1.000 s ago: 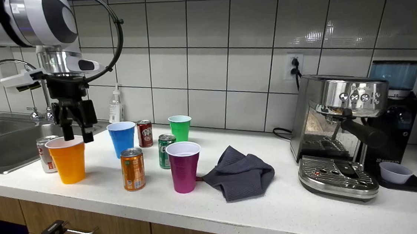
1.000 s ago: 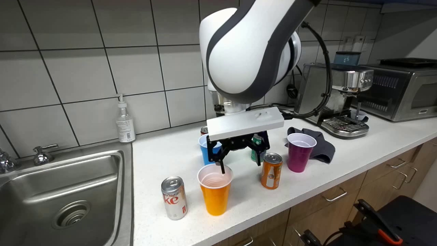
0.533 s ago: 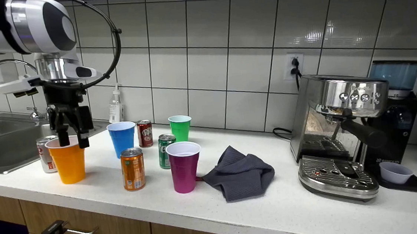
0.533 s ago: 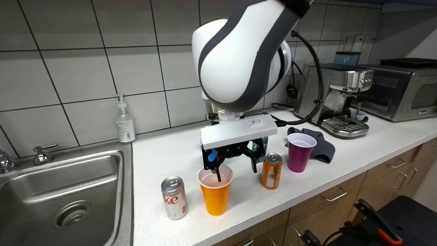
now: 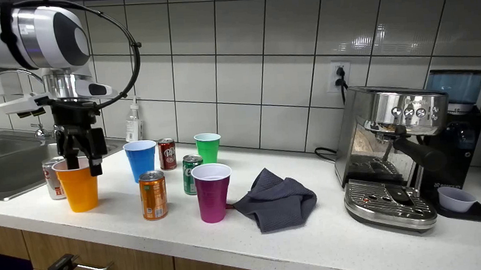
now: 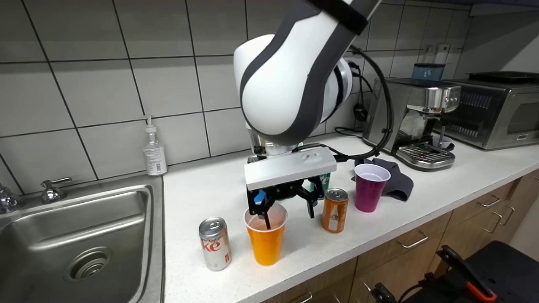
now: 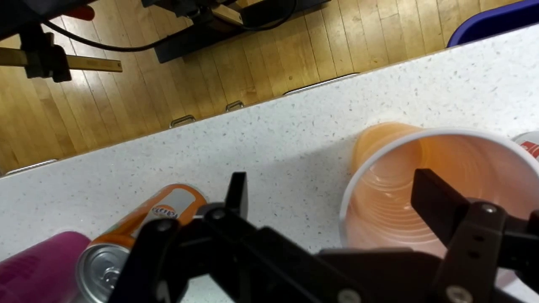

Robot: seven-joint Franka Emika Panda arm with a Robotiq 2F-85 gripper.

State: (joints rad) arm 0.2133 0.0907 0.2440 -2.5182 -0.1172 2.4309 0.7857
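At the far left of an exterior view you have the grey, rectangular stainless-steel sink (image 5: 5,170), and near it the silver, cylindrical metal soda can (image 5: 52,186), upright. Just to its right stands the tall, tapered orange plastic cup (image 5: 81,190) you are working at: upright on the long, white, speckled countertop (image 5: 121,204), near its front edge, mouth up. Your black 2-finger gripper (image 6: 289,219) is right over it. The jaws stand wide apart and clamp nothing: in the wrist view 1 finger (image 7: 438,206) is at the cup's mouth while the outer finger (image 7: 237,193) hangs beyond the rim, so the wall lies between them. You can't tell here whether either touches the plastic.

Further right come the tapered blue plastic cup (image 5: 140,160), set back, then the orange, cylindrical metal soda can (image 5: 153,197) near the outer finger, and the tapered purple plastic cup (image 5: 213,197) beside the crumpled dark grey fabric cloth (image 5: 280,200).

You look to be lining the jaws up astride the cup's wall. As I judge it, the next move calls for a little more depth, straight down, with the outer finger clear of the orange can, then a gentle squeeze; thin plastic probably buckles if you press hard.
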